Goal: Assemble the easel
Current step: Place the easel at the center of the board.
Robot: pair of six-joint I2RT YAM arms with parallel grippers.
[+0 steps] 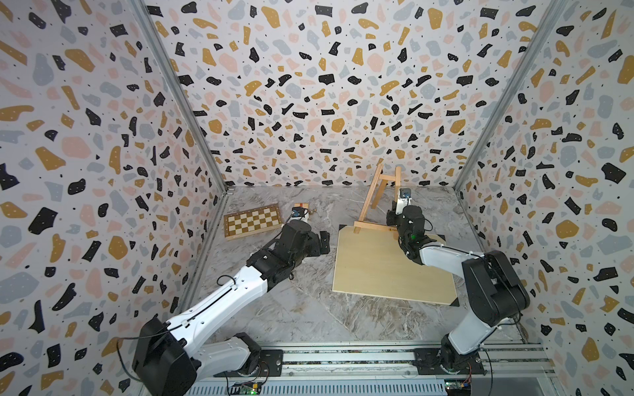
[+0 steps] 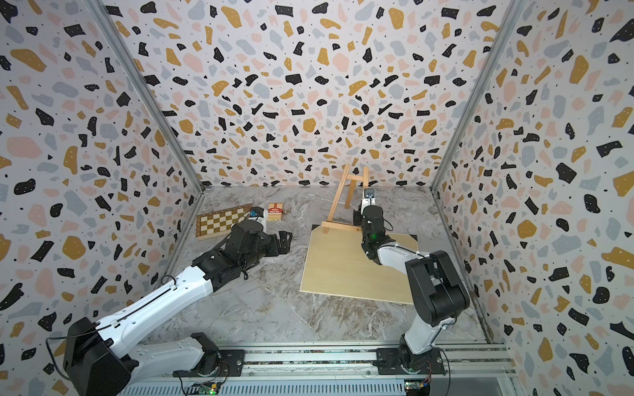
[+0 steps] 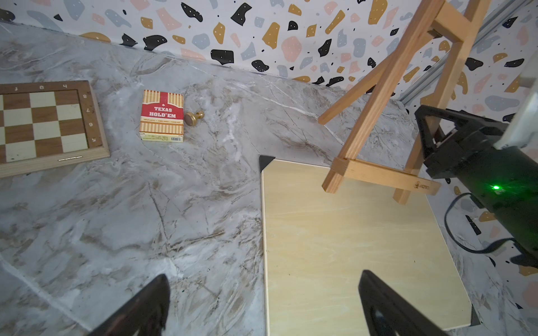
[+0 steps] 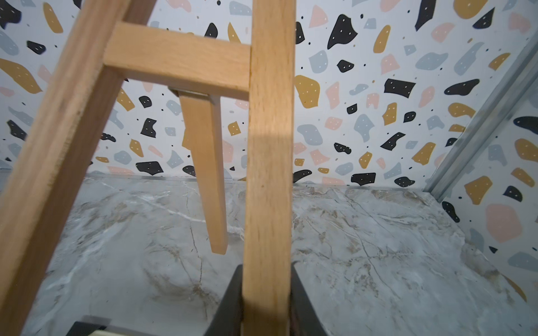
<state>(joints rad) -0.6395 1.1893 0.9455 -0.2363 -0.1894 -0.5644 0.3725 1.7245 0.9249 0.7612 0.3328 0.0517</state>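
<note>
This is a robotics lab test cell, not a lived-in room. Terrazzo-printed wall panels [image 1: 308, 85] close it in at 9, 12 and 3 o'clock, joined by bare aluminium posts [image 1: 178, 96]. The marble-print tabletop [image 1: 274, 308] ends at 6 o'clock in a metal rail [image 1: 343, 358] carrying two robot arms [image 1: 219, 298] and exposed circuit boards [image 1: 245, 389]. Unrelated props share the table: chessboard [image 1: 252, 221], card box [image 2: 275, 211], easel [image 3: 378, 174].
</note>
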